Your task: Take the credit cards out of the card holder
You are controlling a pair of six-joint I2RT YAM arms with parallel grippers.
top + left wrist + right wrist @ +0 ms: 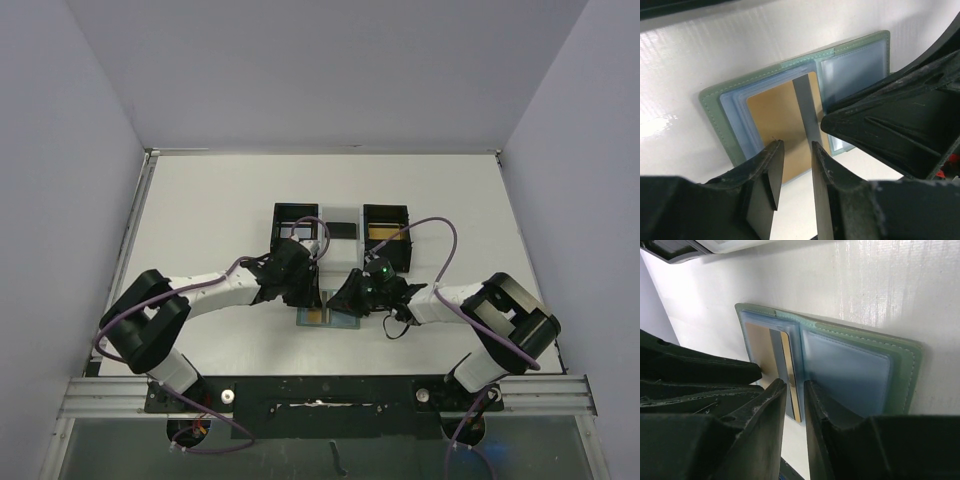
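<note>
The card holder [340, 321] lies open and flat on the white table, teal-grey with pale blue pockets [847, 367]. A gold-orange credit card [775, 112] with a grey stripe sits in its left pocket, and the card's near edge lies within the holder [796, 412]. My left gripper [797, 167] hovers just above that edge, jaws slightly apart with nothing between them. My right gripper [794, 402] stands over the fold beside the card, also slightly open and empty. In the top view the left gripper [306, 298] and the right gripper [347, 299] meet over the holder and hide most of it.
Behind the holder stand two black square boxes [296, 226] [388, 233] with a pale tray [340, 214] between them; a dark flat piece [343, 229] lies in the tray. Grey walls close in the table on three sides.
</note>
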